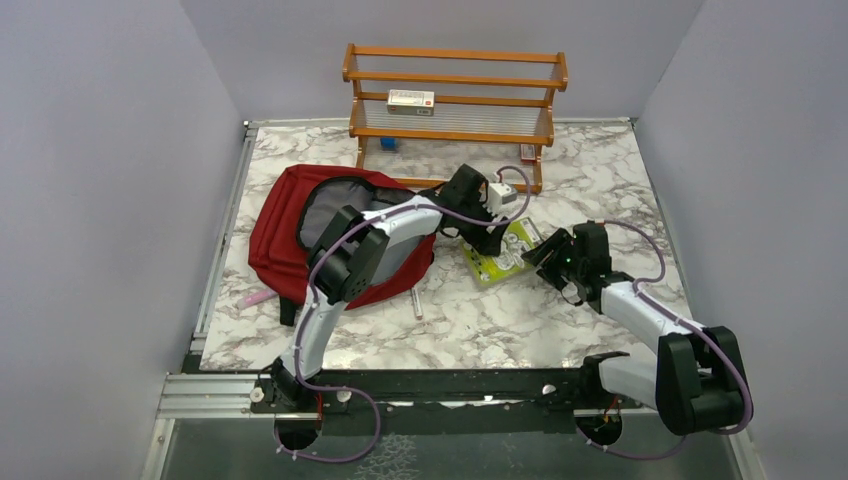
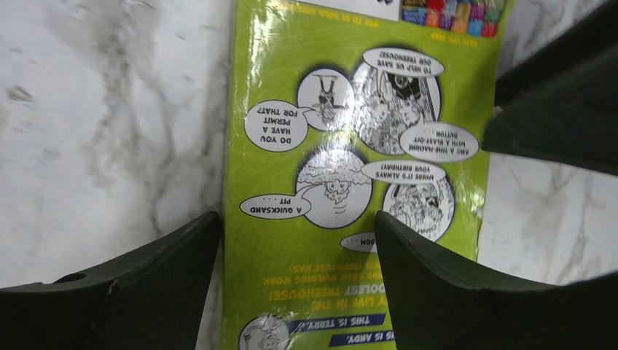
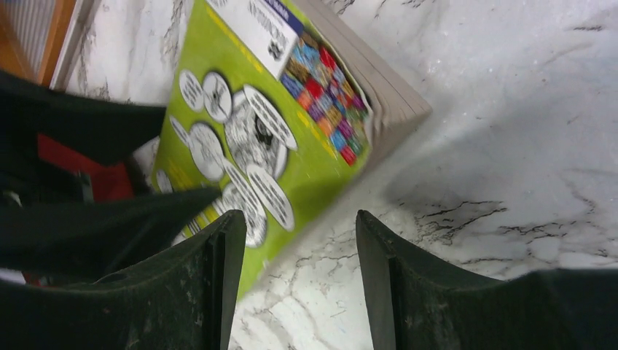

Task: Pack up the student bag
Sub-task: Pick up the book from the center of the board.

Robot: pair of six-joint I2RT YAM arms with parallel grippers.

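A: What's on the desk (image 1: 600, 160)?
B: The bag (image 1: 285, 225), at left, mouth gaping, likely to take the green book (image 1: 497, 262) nearby.
A: Pincers?
B: Left pincer (image 2: 295, 226) released over the book; right pincer (image 3: 291, 219) released at its edge, probably to help lift.

Rack: we see an orange-brown wooden rack (image 1: 455, 105) with ribbed shelves, standing upright.
Tabletop: white marble pattern with grey veins (image 1: 600, 170); it carries the rack at its far edge.
Walls: plain pale lilac-grey panels, with the back wall (image 1: 440, 25) behind the rack and one to each side of it.
Rail: we note a black rail (image 1: 210, 395) at the tabletop edge opposite the rack.
Light: soft and even, with a faint shadow beneath the rack.
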